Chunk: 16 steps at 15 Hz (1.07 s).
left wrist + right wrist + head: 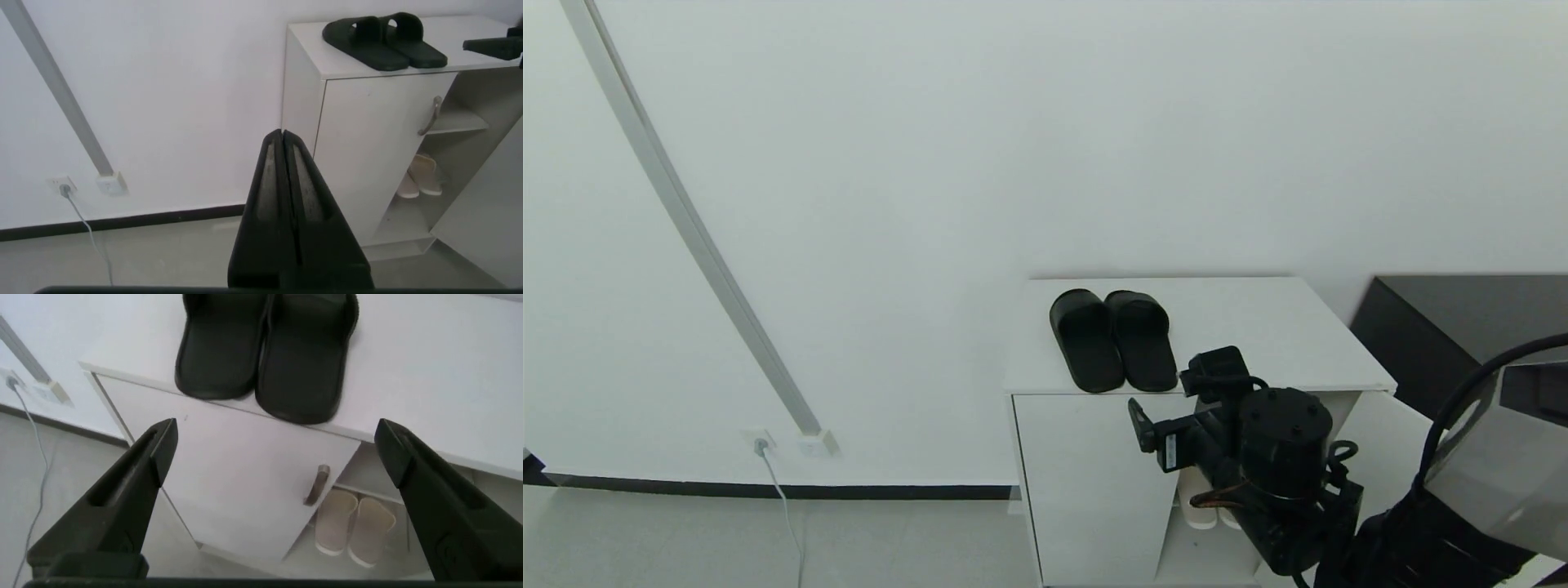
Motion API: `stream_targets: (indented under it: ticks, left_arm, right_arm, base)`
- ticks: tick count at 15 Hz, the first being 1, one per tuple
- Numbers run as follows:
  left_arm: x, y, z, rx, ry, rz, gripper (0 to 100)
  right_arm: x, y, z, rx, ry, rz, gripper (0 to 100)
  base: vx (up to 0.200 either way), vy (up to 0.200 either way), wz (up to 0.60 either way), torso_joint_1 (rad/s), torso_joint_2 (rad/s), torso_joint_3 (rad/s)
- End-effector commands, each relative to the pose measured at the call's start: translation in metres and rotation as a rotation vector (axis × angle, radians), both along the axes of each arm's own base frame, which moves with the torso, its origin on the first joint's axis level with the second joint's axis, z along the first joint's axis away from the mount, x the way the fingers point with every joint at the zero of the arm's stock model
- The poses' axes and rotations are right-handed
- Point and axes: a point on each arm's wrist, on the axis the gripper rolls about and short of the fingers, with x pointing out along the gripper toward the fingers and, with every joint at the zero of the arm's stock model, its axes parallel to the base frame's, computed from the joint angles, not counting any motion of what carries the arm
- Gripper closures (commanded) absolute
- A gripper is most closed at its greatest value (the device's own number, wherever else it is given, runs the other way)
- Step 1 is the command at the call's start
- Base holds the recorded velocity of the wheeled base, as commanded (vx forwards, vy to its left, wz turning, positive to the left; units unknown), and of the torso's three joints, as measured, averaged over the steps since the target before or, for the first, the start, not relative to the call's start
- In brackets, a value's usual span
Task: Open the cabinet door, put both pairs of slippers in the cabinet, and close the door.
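Right pincer (276, 429), wide open and empty, facing black slippers (1112, 339) lying lengthwise just ahead atop cabinet (1258, 327); left pincer (283, 139) closed, empty, farther off.

- Head view looks down from well back at the cabinet (1086, 490).
- Left wrist view faces it from lower, off to its left.
- Right wrist view sits close above the black slippers (286, 359), shared by all.
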Motion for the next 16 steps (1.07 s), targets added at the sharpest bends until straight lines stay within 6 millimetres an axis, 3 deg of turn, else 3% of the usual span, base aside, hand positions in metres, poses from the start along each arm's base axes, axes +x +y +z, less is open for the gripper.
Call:
stream_targets:
  ticks: [1, 4, 6, 9, 16]
  left_arm:
    - [0.000, 0.000, 0.000, 0.000, 0.001, 0.001, 100]
    - [0.000, 0.000, 0.000, 0.002, 0.001, 0.000, 100]
    - [0.000, 0.000, 0.000, 0.002, 0.001, 0.001, 100]
    - [0.000, 0.000, 0.000, 0.000, 0.001, 0.001, 100]
    - [0.000, 0.000, 0.000, 0.000, 0.001, 0.000, 100]
  right_arm:
    - [0.001, 0.004, 0.028, 0.038, -0.007, 0.003, 0]
    - [-0.003, 0.017, 0.062, 0.067, 0.074, 0.021, 0]
    - [-0.007, 0.025, 0.066, 0.082, 0.151, 0.006, 0]
    - [-0.011, 0.031, 0.058, 0.087, 0.172, -0.006, 0]
    - [-0.009, 0.032, 0.038, 0.073, 0.192, -0.014, 0]
  base:
    - [0.000, 0.000, 0.00, 0.000, 0.00, 0.000]
    - [0.000, 0.000, 0.00, 0.000, 0.00, 0.000]
    - [0.000, 0.000, 0.00, 0.000, 0.00, 0.000]
    - [0.000, 0.000, 0.00, 0.000, 0.00, 0.000]
    - [0.200, 0.000, 0.00, 0.003, 0.00, 0.002]
